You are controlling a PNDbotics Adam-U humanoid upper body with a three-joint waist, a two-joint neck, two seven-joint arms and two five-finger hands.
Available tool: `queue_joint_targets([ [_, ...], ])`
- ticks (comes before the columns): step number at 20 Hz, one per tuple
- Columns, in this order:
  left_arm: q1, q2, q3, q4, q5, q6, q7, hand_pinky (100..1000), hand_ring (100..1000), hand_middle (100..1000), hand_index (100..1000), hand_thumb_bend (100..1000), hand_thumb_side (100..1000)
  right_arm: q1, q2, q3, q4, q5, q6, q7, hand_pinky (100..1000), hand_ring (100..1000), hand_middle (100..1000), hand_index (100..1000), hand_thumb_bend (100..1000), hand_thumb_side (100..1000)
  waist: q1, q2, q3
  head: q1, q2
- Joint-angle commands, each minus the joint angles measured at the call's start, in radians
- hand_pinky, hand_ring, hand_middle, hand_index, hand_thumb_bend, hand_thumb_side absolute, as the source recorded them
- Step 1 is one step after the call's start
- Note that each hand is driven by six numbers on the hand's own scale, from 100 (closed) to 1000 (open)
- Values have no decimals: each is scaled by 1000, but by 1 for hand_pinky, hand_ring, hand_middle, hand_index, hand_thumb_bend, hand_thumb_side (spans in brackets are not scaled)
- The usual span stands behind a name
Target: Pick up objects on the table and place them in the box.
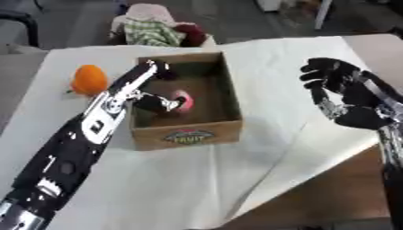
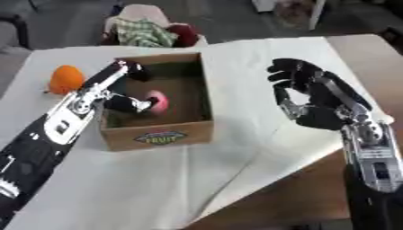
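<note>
A: In the left eye view, where was the cardboard box (image 1: 187, 134)?

B: It sat on the white cloth (image 1: 181, 188) covering the bench (image 1: 330, 184), open side up, with a printed fruit label on its near wall. The left hand (image 1: 154, 96) reached over the box's left wall and down inside, fingers curled round a pink, rounded object (image 1: 184, 100) that was near the box floor.

A: Anything outside the box?

B: An orange fruit (image 1: 89, 79) lay on the cloth just left of the box, apart from its wall. Beyond the box's far wall, off the bench, stood a small seat piled with checked fabric (image 1: 154, 32) and something dark red.

A: And the right eye view?

B: The right hand (image 2: 311, 101) was clearest there, raised above the cloth well to the right of the box, fingers curled in a loose, open C-shape, holding nothing. The cloth showed long creases running from the box's near corner toward the bench edge. The left forearm (image 2: 63, 123) crossed the box's left wall at a slant.
</note>
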Motion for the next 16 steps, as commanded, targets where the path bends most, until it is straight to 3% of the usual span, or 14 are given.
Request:
queue_joint_targets([
  [1,-8,9,36,-50,25,-13,8,833,735,672,762,750,351,-11,-6,-6,-10,7,0,1,787,817,800,904,100,222,-2,-20,8,-4,-6],
  [4,13,35,79,-124,73,-26,46,831,727,660,759,678,265,-6,-3,-9,-13,9,3,1,787,816,800,904,100,222,-3,-26,20,-10,-7],
  [7,40,84,111,-198,119,-8,86,824,718,647,753,558,100,-2,-6,-13,-12,11,5,-2,787,816,799,904,100,220,-6,-30,34,-22,-6],
  [11,98,157,169,-291,181,49,147,821,713,642,749,508,100,0,-8,-17,-11,15,4,-6,787,816,799,904,100,222,-6,-30,52,-30,-8],
  [16,158,229,217,-278,267,134,211,821,713,642,749,491,100,1,-13,-19,-9,19,4,-8,787,816,799,904,100,225,-5,-28,66,-37,-11],
])
